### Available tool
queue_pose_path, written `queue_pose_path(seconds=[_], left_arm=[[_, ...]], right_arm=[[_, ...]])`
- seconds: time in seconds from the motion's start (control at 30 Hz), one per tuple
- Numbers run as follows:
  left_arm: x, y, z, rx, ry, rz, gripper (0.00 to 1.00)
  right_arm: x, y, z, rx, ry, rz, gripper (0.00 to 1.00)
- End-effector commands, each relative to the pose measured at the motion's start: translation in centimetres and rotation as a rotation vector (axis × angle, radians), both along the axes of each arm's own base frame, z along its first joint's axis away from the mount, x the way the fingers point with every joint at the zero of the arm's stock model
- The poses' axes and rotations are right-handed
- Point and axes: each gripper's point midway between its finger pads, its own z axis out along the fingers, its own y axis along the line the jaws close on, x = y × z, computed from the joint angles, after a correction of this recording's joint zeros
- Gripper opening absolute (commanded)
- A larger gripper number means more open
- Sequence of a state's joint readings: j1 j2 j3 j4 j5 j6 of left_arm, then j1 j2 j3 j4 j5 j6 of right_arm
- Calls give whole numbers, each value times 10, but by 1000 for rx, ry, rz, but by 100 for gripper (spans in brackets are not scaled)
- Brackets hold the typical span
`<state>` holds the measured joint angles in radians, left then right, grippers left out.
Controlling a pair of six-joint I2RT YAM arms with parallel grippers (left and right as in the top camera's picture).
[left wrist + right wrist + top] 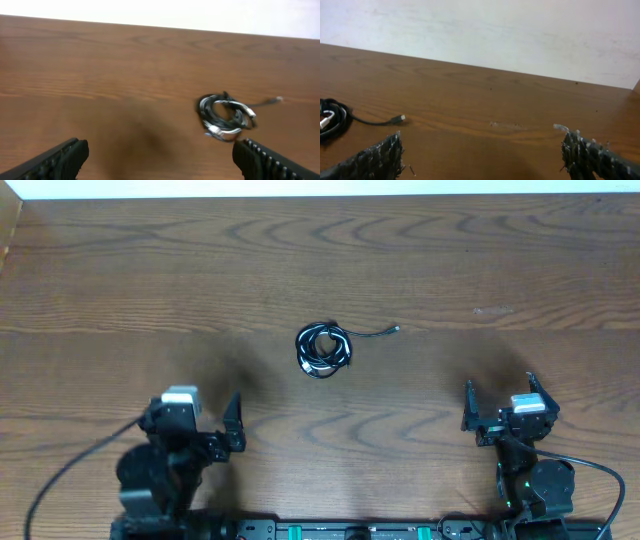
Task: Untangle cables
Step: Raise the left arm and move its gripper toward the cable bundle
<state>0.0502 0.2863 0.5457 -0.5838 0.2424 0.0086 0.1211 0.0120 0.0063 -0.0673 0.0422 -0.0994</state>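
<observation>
Cables (323, 350) lie in 1 tight coil on the worktop (520, 260): black cords with a white one wound in, and 1 plug end (395, 330) trailing off the coil's right. I see my left hand (195, 412) and right hand (500, 402) well apart from that coil, both spread wide and holding nothing.

Black and white cables (324, 350) coiled in one flat bundle, well ahead between left gripper (197, 408) and right gripper (499, 388), one plug end trailing right

even, fairly bright light; soft dark shadows on the worktop (320, 270) near both arms. left wrist view blurred; overhead sharp.
</observation>
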Motion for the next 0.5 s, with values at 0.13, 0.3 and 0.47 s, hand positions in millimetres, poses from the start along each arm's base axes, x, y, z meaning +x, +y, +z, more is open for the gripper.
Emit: queue_pose_path(seconds=[0.13, 0.3, 0.47], left_arm=[[11, -38, 48, -110, 188, -212, 98], [18, -51, 57, -191, 397, -269, 98], [29, -71, 50, -318, 559, -365, 98]], right_arm=[[0, 1, 0, -10, -2, 5, 99], [0, 1, 0, -10, -2, 5, 99], [0, 1, 0, -10, -2, 5, 99]])
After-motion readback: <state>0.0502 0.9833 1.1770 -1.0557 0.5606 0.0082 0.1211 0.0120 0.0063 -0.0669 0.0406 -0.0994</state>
